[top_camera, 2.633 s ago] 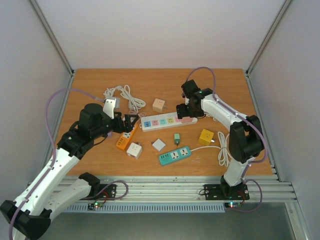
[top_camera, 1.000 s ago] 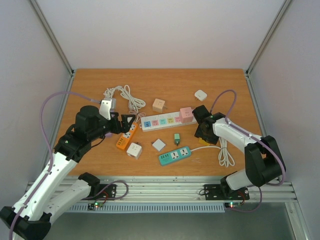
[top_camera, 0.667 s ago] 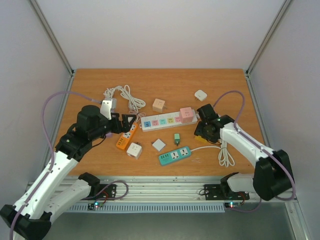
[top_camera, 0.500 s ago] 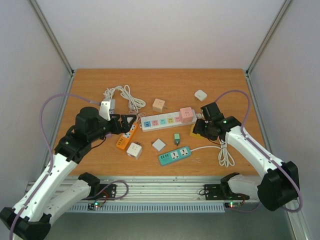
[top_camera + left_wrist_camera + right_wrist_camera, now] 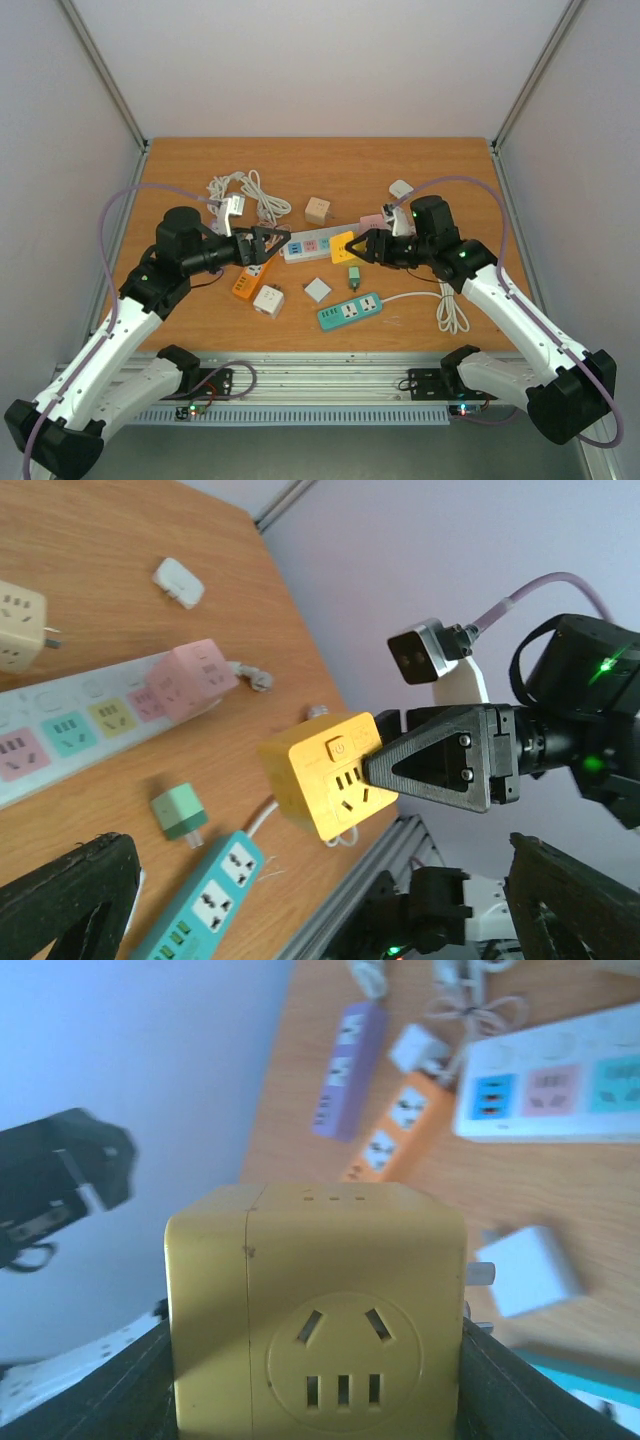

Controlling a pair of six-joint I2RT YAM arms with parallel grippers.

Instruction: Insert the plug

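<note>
While my right hand (image 5: 354,249) held the yellow cube (image 5: 342,245) up off the counter (image 5: 200,160), its two black fingers (image 5: 430,765) pinched the cube from opposite sides, and one face of sockets looked back at my own wrist. From overhead the cube hung over the right part of the white power strip (image 5: 312,243), close to the pink cube (image 5: 372,221) that sat on that strip's right end. I could see metal prongs on the yellow cube in my right wrist view. My left hand (image 5: 270,245) was spread wide and gripped nothing; its fingers (image 5: 60,900) showed far apart at the bottom corners of my left wrist view, pointing across the gap towards the yellow cube, with the two hands near each other but not touching. Below my left hand lay the orange power strip (image 5: 250,277), with a white adapter (image 5: 268,300) just beside its near end. A second white adapter (image 5: 317,290), a small green plug (image 5: 353,274) and a teal power strip (image 5: 350,311) lay nearer the front edge. A beige cube (image 5: 318,210), a coiled white cord (image 5: 255,195) and a small white charger (image 5: 400,188) lay farther back.
</note>
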